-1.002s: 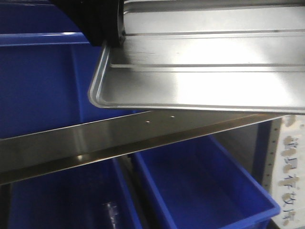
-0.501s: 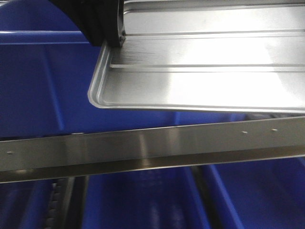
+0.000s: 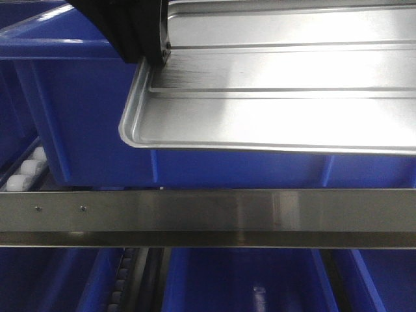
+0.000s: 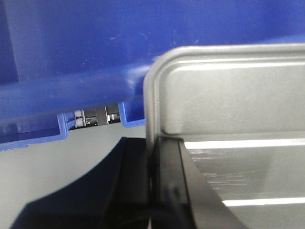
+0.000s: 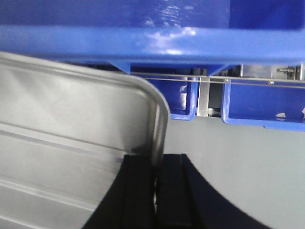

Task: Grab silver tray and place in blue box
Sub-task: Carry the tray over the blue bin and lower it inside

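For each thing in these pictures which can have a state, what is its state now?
silver tray: lifted, held by both short ends, outside the box.
blue box: upright, tray not in it.
left gripper: shut on the tray rim.
right gripper: shut on the tray rim.

The silver tray — shiny, with rounded corners, a raised rim and two long ridges across its floor — hangs roughly level in the air, its short-end rims pinched by the left gripper and right gripper. Just beyond its far edge stands the blue box — upright, thick-rimmed, with a ribbed wall.
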You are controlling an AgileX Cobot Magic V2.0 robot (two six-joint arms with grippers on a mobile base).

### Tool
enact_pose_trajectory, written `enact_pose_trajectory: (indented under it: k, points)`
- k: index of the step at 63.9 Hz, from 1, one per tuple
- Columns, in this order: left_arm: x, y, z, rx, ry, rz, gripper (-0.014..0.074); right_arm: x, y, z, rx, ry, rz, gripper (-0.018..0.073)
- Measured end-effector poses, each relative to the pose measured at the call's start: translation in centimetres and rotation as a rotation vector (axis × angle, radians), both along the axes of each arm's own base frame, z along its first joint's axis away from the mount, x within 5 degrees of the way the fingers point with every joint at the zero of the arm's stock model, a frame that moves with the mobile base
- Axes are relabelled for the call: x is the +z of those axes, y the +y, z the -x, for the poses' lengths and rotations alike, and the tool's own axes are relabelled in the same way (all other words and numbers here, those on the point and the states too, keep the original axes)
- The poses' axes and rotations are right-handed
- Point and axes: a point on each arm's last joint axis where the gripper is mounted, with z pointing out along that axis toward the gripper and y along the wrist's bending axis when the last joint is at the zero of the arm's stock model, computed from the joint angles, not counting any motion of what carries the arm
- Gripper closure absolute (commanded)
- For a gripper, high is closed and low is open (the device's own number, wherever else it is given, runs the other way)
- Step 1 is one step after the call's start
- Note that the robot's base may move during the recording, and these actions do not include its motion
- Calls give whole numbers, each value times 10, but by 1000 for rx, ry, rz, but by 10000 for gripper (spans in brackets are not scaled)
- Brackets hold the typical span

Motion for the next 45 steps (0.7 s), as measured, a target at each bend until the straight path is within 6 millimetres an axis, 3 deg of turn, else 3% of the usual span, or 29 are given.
enact_pose_trajectory:
  k: [45]
  points:
    - [0,0,0,0,0,0,693,0,0,0,0,0,0,502]
